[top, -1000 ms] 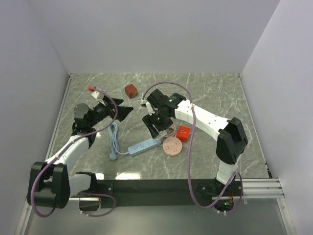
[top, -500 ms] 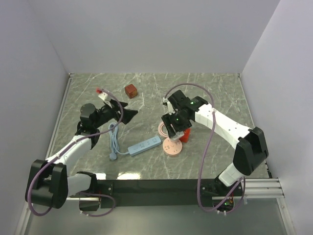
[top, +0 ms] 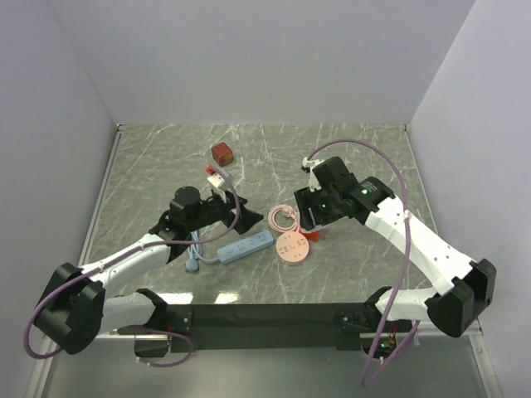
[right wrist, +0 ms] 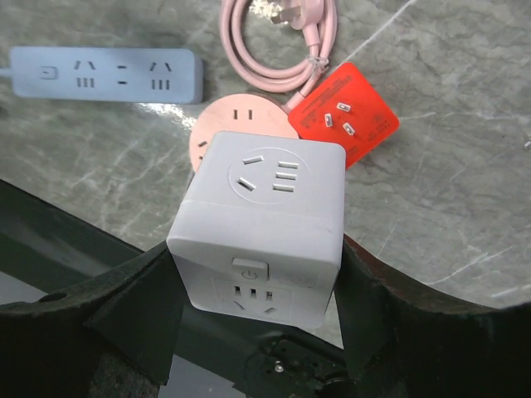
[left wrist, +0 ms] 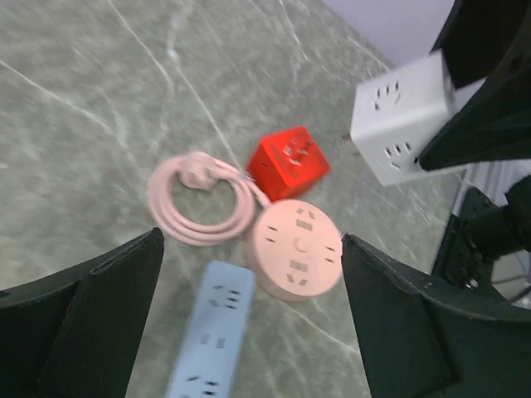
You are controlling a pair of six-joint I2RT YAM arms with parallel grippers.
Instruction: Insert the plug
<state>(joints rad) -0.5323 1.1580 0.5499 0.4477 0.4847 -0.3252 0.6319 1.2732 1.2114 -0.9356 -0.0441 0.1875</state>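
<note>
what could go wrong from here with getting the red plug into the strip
1. The right gripper is shut on the white cube, not the red plug, so the wrong cube may end up in the blue power strip.
2. The red plug sits right beside the pink round socket and the pink cord. Fingers reaching for it could shove those or snag the cord.

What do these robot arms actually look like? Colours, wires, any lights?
The left arm and right arm have white shells with chunky black joints. A mauve cable loops loosely along each. Small green lights glow near the right wrist. The left claw and right claw have broad, black, wedge-shaped fingers.
</note>
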